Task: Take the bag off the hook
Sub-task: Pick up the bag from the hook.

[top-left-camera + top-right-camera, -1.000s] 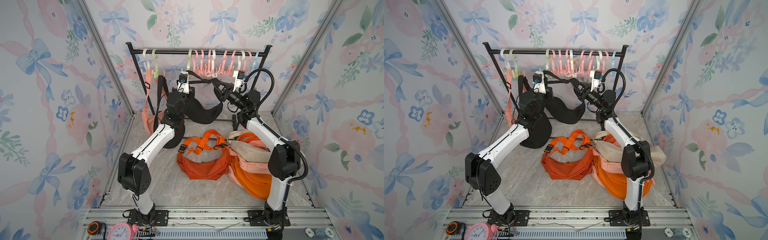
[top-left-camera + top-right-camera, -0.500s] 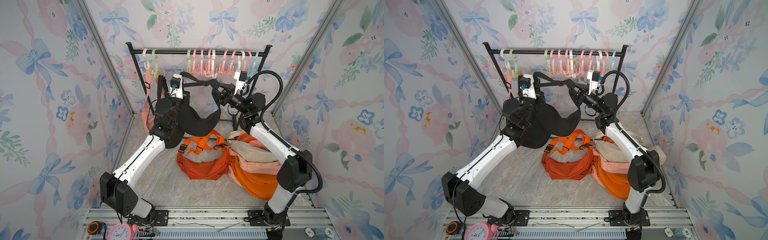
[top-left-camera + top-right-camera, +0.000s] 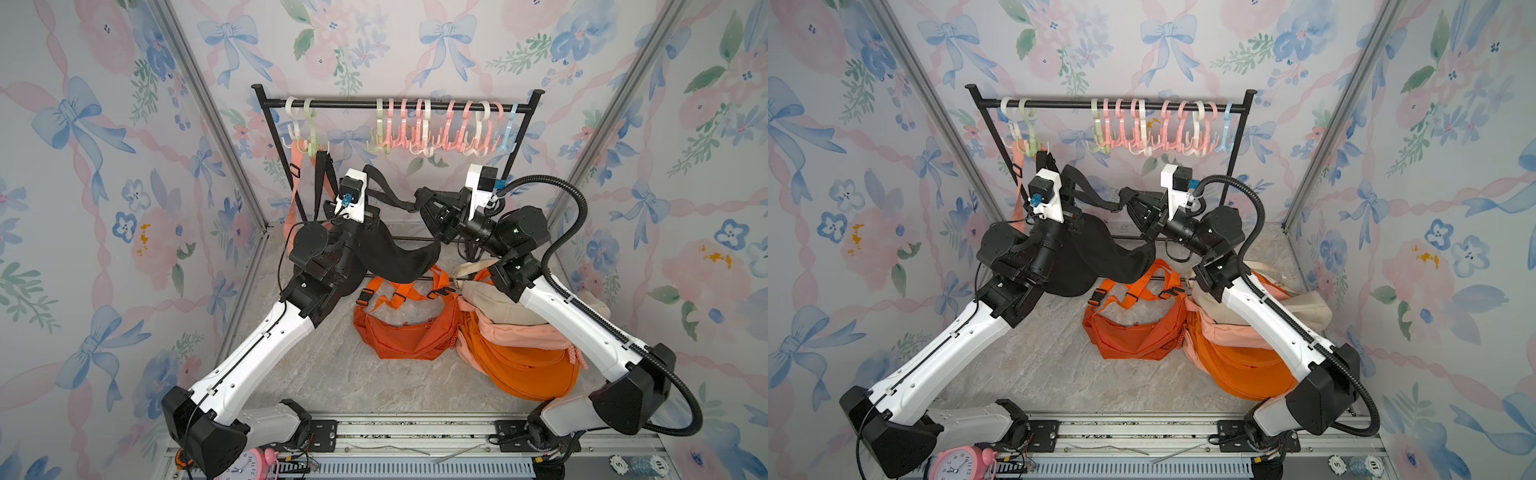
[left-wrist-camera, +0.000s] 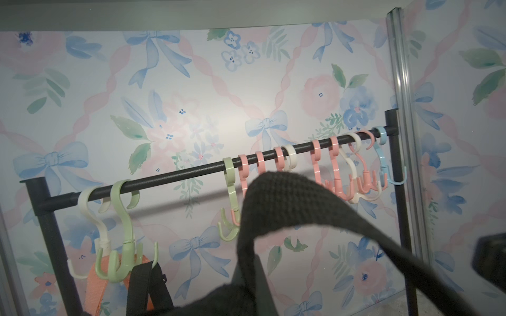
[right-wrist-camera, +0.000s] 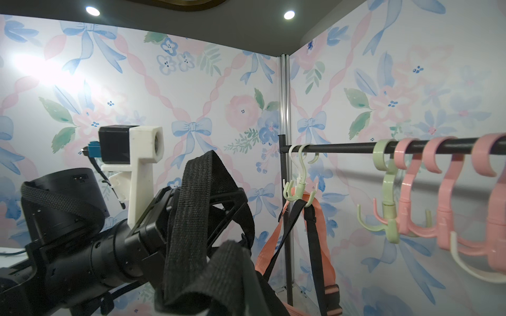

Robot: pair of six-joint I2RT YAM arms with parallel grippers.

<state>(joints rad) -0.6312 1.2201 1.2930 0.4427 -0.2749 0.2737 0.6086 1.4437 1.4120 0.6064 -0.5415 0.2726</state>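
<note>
— Where is the bag?

— I have the black bag (image 3: 399, 257) clear of the hooks. Its soft, crescent-shaped body sags just under my left claw (image 3: 371, 212), which is pinched tight on the fabric.

— And the strap?

— The woven black strap (image 3: 390, 200) loops over that claw and runs across to my right claw (image 3: 422, 202), which is clamped down on it. Beyond both claws, higher up, the rail (image 3: 353, 104) carries pastel hooks (image 3: 453, 126).

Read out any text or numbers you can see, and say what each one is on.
"11", "12", "1": face of the pink alarm clock; its other numerals are cut off or too small to read.
"5": white chip.
"10": chip beside it.
Nothing else is legible.
</note>
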